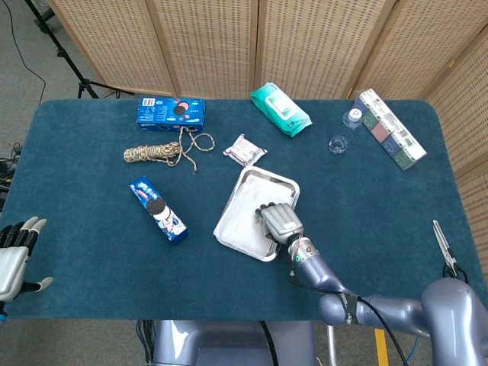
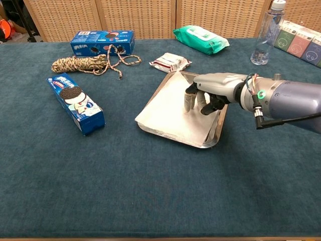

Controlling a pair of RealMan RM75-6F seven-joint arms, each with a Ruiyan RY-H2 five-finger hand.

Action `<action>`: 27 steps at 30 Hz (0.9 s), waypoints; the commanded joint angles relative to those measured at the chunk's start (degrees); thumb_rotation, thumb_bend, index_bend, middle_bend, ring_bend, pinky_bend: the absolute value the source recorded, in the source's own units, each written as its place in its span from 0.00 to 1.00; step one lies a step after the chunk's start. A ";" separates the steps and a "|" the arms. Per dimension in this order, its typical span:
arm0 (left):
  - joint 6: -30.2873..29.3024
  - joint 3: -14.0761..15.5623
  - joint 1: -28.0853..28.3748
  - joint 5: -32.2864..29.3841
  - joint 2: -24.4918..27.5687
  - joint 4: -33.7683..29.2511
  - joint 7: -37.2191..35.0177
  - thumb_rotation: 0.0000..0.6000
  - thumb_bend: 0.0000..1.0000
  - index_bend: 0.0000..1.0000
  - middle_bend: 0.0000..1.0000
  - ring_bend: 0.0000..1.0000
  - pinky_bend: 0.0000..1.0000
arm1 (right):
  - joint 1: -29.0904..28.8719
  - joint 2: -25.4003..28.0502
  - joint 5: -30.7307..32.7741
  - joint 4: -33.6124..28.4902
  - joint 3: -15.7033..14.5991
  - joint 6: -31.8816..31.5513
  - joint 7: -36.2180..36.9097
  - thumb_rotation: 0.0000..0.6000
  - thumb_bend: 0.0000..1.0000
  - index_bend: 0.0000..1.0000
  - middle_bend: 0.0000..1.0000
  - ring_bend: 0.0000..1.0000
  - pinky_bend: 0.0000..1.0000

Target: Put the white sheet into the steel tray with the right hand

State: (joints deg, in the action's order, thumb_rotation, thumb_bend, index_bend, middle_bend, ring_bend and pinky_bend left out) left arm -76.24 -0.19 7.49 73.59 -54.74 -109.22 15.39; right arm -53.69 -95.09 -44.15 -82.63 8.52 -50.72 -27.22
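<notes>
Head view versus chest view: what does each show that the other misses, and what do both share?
Only the head view shows the left hand at the table's near-left edge, open and holding nothing, and the scissors at the right edge. Only the chest view shows, side-on, the right hand's fingers pointing down onto the white sheet. Both show the right hand over the sheet in the steel tray, the two Oreo boxes, rope, wipes and bottle.
</notes>
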 commanded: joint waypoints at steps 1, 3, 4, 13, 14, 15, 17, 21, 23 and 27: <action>0.01 -0.02 0.02 -0.07 -0.01 0.05 0.05 1.00 0.00 0.00 0.00 0.00 0.00 | -0.30 -0.36 0.52 0.90 0.21 0.31 -0.58 1.00 1.00 0.39 0.32 0.30 0.39; 0.07 -0.03 0.07 -0.13 -0.06 0.08 0.15 1.00 0.00 0.00 0.00 0.00 0.00 | -0.50 -0.54 0.79 1.30 0.48 0.34 -0.88 1.00 1.00 0.39 0.32 0.30 0.39; 0.13 -0.03 0.10 -0.17 -0.09 0.09 0.17 1.00 0.00 0.00 0.00 0.00 0.00 | -0.58 -0.61 0.92 1.44 0.66 0.29 -0.97 1.00 1.00 0.39 0.32 0.30 0.39; 0.33 -0.08 0.24 -0.47 -0.13 0.23 0.30 1.00 0.00 0.00 0.00 0.00 0.00 | -0.52 -0.09 0.81 0.97 1.25 -0.06 -1.16 1.00 1.00 0.39 0.32 0.30 0.39; 0.35 -0.06 0.26 -0.45 -0.13 0.20 0.38 1.00 0.00 0.00 0.00 0.00 0.00 | -0.45 -0.04 0.66 0.93 1.35 -0.17 -1.03 1.00 1.00 0.39 0.32 0.30 0.39; 0.33 -0.04 0.26 -0.39 -0.11 0.17 0.40 1.00 0.00 0.00 0.00 0.00 0.00 | -0.40 -0.03 0.63 0.90 1.41 -0.18 -0.92 1.00 1.00 0.39 0.32 0.30 0.39; 0.26 0.01 0.22 -0.28 -0.10 0.20 0.37 1.00 0.00 0.00 0.00 0.00 0.00 | -0.33 -0.06 0.39 0.84 1.48 -0.21 -0.79 1.00 1.00 0.39 0.32 0.30 0.39; 0.15 0.02 0.19 -0.22 -0.13 0.22 0.41 1.00 0.00 0.00 0.00 0.00 0.00 | -0.24 -0.03 -0.33 0.38 1.81 -0.50 -0.37 1.00 1.00 0.39 0.32 0.30 0.39; 0.18 0.02 0.22 -0.24 -0.18 0.28 0.46 1.00 0.00 0.00 0.00 0.00 0.00 | -0.23 0.07 -1.31 -0.15 2.41 -1.14 0.10 1.00 1.00 0.39 0.32 0.30 0.39; 0.29 0.04 0.29 -0.29 -0.27 0.34 0.55 1.00 0.00 0.00 0.00 0.00 0.00 | -0.05 0.48 -3.85 -1.06 3.34 -2.65 1.09 1.00 1.00 0.39 0.31 0.30 0.39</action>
State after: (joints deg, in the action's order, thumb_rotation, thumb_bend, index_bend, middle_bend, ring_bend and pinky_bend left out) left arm -75.95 -0.15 7.78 73.31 -55.01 -108.88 15.95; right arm -53.84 -94.82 -47.06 -83.25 11.42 -52.70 -26.64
